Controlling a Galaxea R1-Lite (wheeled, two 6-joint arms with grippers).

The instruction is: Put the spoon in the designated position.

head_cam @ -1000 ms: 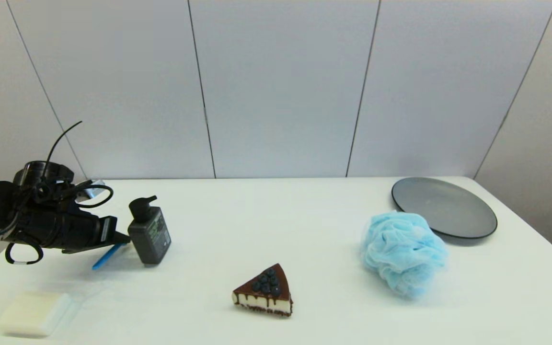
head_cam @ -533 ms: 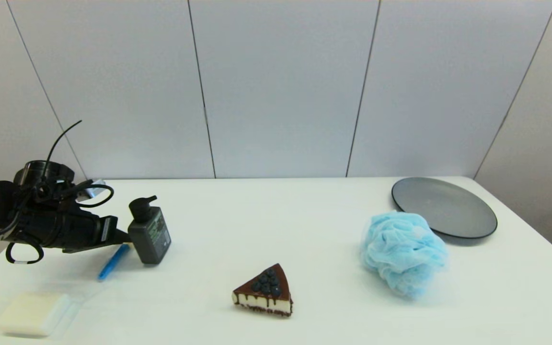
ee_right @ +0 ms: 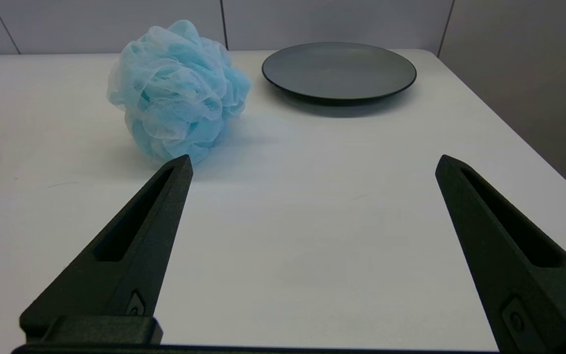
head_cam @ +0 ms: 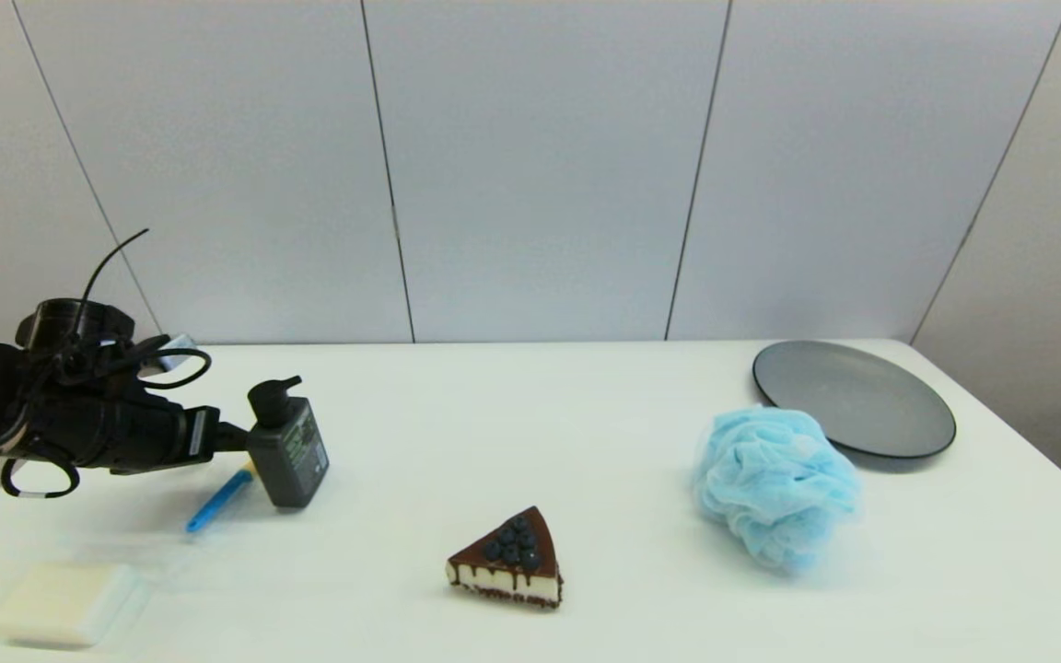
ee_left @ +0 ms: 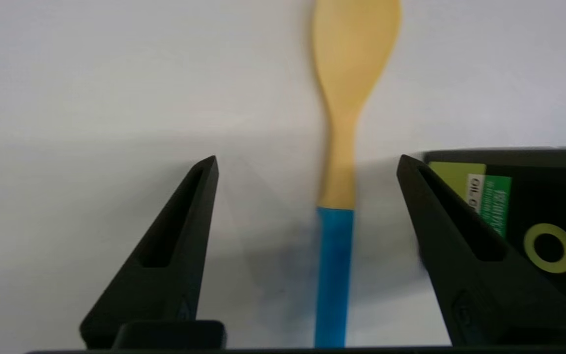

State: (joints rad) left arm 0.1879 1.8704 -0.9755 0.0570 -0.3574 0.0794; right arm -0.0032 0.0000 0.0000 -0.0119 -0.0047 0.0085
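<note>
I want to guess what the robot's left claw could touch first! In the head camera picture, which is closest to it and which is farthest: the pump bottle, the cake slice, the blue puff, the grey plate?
From the left gripper, at the table's left:
1. Pump bottle, right beside it.
2. Cake slice, middle front.
3. Blue puff, right side.
4. Grey plate, far right corner.

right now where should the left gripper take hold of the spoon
Grip the spoon on its narrow blue handle, from above, fingers either side. It lies flat on the table, and the pump bottle crowds the yellow bowl end. The left gripper hangs open over it.
</note>
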